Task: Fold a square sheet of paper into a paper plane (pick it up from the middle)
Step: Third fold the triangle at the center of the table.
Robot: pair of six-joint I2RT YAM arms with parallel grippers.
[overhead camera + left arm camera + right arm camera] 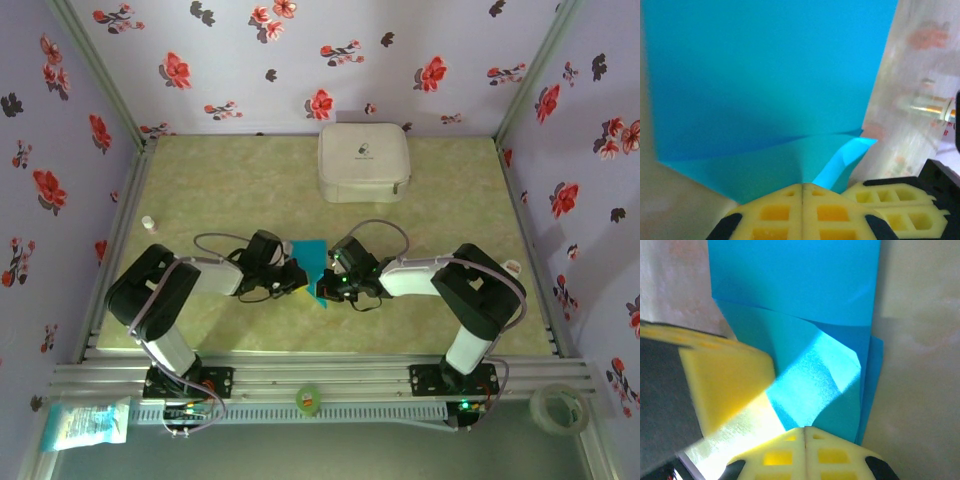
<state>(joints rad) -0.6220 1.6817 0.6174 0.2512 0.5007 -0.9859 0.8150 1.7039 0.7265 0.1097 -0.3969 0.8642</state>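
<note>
Top external: clamped shut on paper (pixel 312 262) from 9 by left gripper (pixel 293 273), from 3 by right gripper (pixel 336 281); runs 12-to-6, equally near both.

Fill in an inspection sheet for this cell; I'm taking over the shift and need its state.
Surface: pale green marbled tabletop, no spill seen.
Job's things: turquoise sheet of paper, partly folded, held between both arms.
Clutter: white zip case at far centre; small white item at left edge.
Grippers: left gripper and right gripper both shut on the paper.
Cables: grey cables loop above the arms.
Surroundings: floral walls.
</note>
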